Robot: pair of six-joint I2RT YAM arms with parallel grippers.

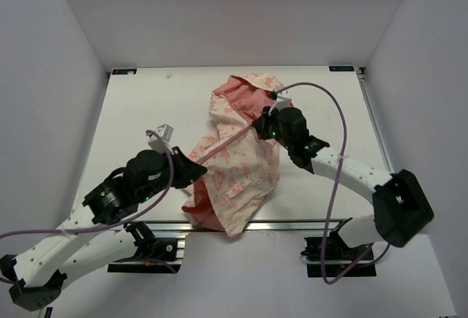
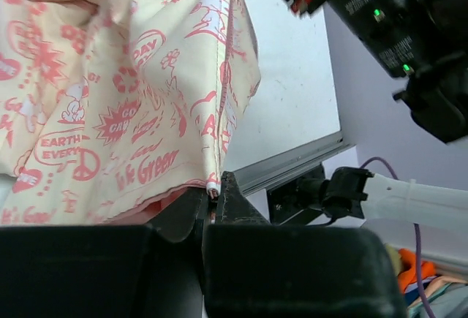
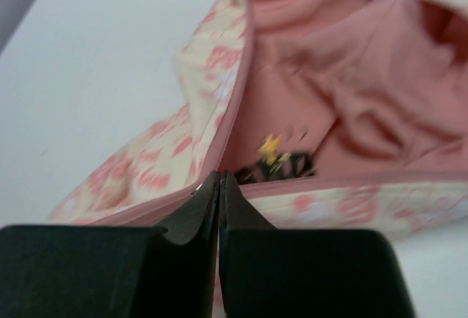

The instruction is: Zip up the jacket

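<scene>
The white worktop (image 1: pixel 131 113) carries the jacket (image 1: pixel 245 175) at its middle, hood toward the far edge and hem hanging just over the near edge. The cream, pink-printed shell faces up over most of it, and the salmon lining (image 3: pixel 380 91) shows where the front lies open near the hood.

At the jacket's hem end, the left gripper (image 1: pixel 196 170) has its jaws pressed together on the bottom tip of the zipper trim (image 1: pixel 228 142). Toward the jacket's collar, the right gripper (image 1: pixel 259 123) has its jaws fully closed on the same trim. Whether they pinch the slider's tab or only the tape I cannot tell, as that view is blurred. The trim runs taut between the two.

To do this step well, the left side should probably act as a fixed anchor. The right side would then draw straight along the trim toward the hood, holding the line of teeth tight and unbent so the loose shell and lining stay out of it.

The dark logo (image 3: pixel 281 161) sits on the lining just past the right jaws. The right arm's purple cable (image 1: pixel 330 102) arcs beside the hood and could drag on it. A small grey bracket (image 1: pixel 162 129) sits on top of the left gripper, close beside the jacket.
</scene>
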